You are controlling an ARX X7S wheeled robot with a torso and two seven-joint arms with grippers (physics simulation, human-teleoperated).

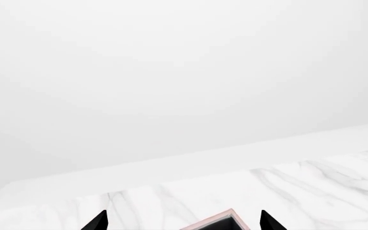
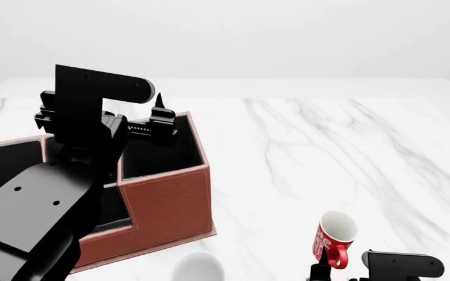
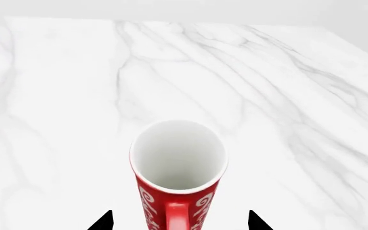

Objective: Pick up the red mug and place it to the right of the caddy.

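The red mug (image 2: 334, 237) is seen near the lower edge of the head view, on the white marble table (image 2: 327, 152), well to the right of the caddy (image 2: 166, 202) and apart from it. In the right wrist view the mug (image 3: 178, 172) is shown with its white inside open toward the camera and its handle facing the right gripper (image 3: 180, 221), whose two black fingertips are spread wide on either side of the mug; whether they touch it cannot be told. The left gripper (image 2: 159, 114) is held above the taller back corner of the caddy, and in the left wrist view its fingertips (image 1: 96, 221) are parted, with only a caddy corner (image 1: 219, 221) visible between them. A white mug (image 2: 197, 268) is partly seen in front of the caddy.
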